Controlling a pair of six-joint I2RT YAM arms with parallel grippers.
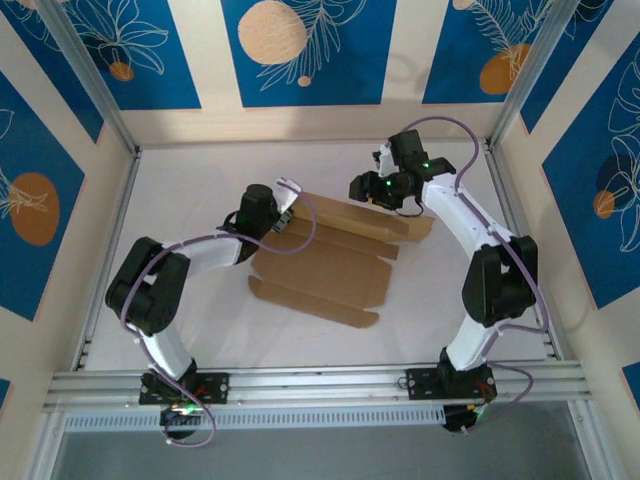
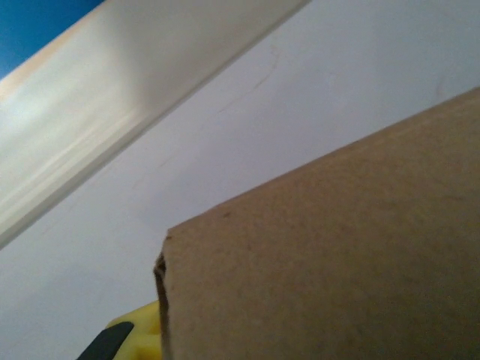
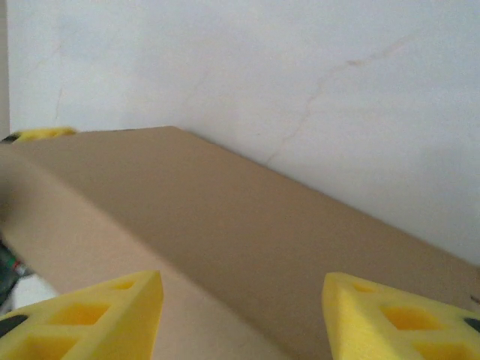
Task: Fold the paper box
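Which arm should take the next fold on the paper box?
Probably right: the right tool stands open at the far panel of the paper box, free to push. The left tool is shut on its far-left corner.

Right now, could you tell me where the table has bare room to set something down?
Free: the table strip between the paper box's near edge and the front rail, and the far-left corner. Crowded: the middle, around the box, left pincer and right pincer.
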